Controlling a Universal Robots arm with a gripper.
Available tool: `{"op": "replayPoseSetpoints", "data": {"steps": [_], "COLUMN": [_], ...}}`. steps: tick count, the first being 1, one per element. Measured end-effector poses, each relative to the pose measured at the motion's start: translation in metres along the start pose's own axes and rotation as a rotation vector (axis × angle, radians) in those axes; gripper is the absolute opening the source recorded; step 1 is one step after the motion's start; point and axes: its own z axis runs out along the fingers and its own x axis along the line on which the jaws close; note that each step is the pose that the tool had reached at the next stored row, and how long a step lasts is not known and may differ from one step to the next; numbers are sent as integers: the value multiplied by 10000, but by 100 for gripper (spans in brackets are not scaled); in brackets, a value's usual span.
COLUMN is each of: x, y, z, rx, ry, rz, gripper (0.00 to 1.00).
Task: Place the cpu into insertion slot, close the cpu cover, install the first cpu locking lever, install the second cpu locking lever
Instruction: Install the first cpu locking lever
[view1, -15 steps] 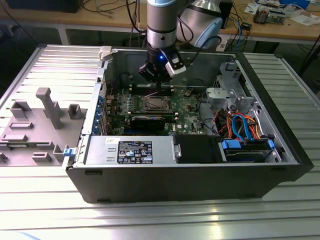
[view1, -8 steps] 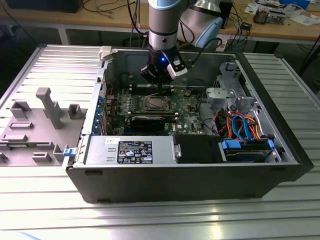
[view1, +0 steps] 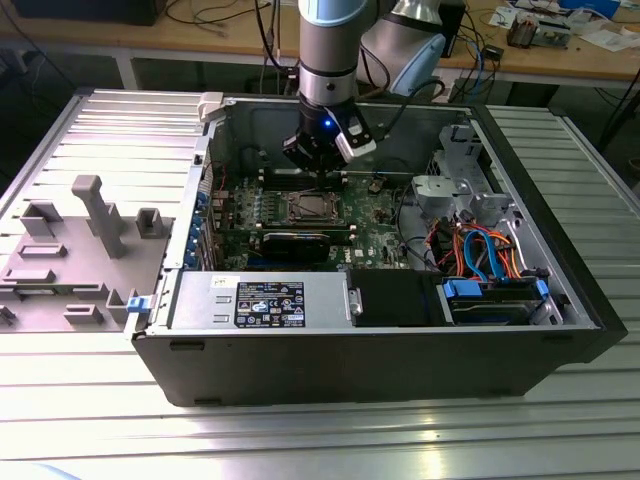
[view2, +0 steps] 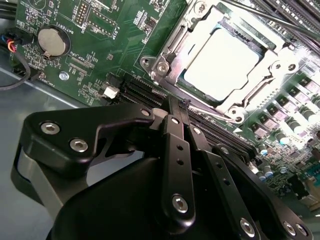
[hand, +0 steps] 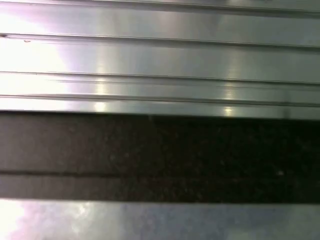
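Just one cpu (view2: 226, 62), one tool (view2: 184, 106).

The exterior view is unevenly lit from above. Broad white glare is thrown along the ribbed aluminium table (view1: 330, 435) at the near edge, while the inside of the computer case (view1: 560, 300) is left in softer shade, and a small blue light is seen glowing on the arm's wrist (view1: 326, 123). In the second wrist view the cpu (view2: 227, 62) is washed out to near white by reflection, and the gripper (view2: 182, 102) is rendered dark and slightly soft. In the first wrist view bright streaks are spread over blurred metal ribs (hand: 160, 55), and a dark, grainy band (hand: 160, 155) is left underexposed.
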Motion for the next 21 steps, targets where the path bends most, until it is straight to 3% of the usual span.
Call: {"op": "replayPoseSetpoints", "data": {"steps": [9, 21], "x": [-6, -8], "y": [-4, -7], "z": [57, 43], "rx": [0, 10], "ry": [3, 4], "rz": [-2, -3], "gripper": [11, 11]}}
